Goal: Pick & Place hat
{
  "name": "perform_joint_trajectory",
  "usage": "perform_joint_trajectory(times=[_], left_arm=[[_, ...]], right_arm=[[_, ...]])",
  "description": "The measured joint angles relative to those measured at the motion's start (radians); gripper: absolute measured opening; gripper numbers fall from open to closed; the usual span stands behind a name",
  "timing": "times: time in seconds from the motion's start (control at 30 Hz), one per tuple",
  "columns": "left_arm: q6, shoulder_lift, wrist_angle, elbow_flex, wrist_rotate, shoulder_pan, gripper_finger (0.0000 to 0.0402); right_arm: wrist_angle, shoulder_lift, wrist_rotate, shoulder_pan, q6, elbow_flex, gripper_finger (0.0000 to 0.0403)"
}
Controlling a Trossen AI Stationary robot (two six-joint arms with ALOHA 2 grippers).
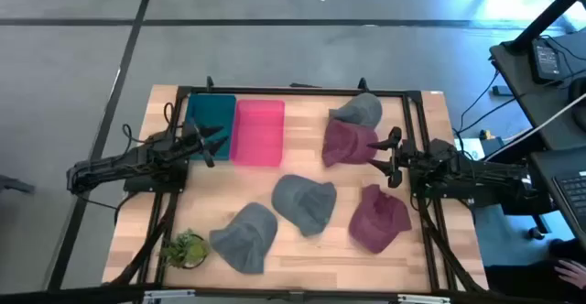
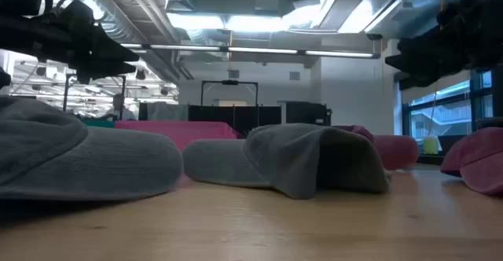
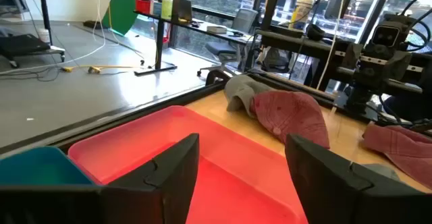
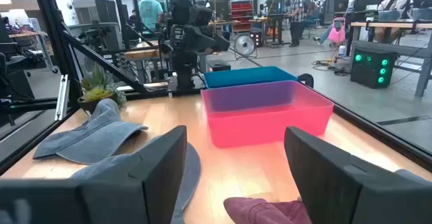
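Several caps lie brim-down on the wooden table: two maroon ones (image 1: 348, 144) (image 1: 378, 217) and three grey ones (image 1: 359, 112) (image 1: 305, 201) (image 1: 245, 237). A pink bin (image 1: 258, 132) and a teal bin (image 1: 209, 125) stand side by side at the far left. My left gripper (image 1: 209, 142) hovers open over the teal bin. My right gripper (image 1: 389, 157) hovers open just right of the far maroon cap, whose edge (image 4: 270, 210) shows below its fingers. Neither gripper touches anything.
A small potted plant (image 1: 186, 247) stands at the near left corner. A black frame (image 1: 302, 92) runs along the table's edges. The middle grey cap (image 2: 291, 159) and the near grey cap (image 2: 78, 163) lie across the near half. People stand in the room beyond (image 4: 150, 11).
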Motion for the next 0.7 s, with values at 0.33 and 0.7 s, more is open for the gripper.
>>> perform_joint_trajectory(times=[0.33, 0.7], left_arm=[[0.0, 0.0, 0.0, 0.0, 0.0, 0.0, 0.0213], [0.068, 0.193, 0.309, 0.05, 0.27, -0.058, 0.0197]], right_arm=[[0.0, 0.0, 0.0, 0.0, -0.001, 0.0, 0.0248], [0.0, 0.0, 0.001, 0.0, -0.002, 0.0, 0.0248]])
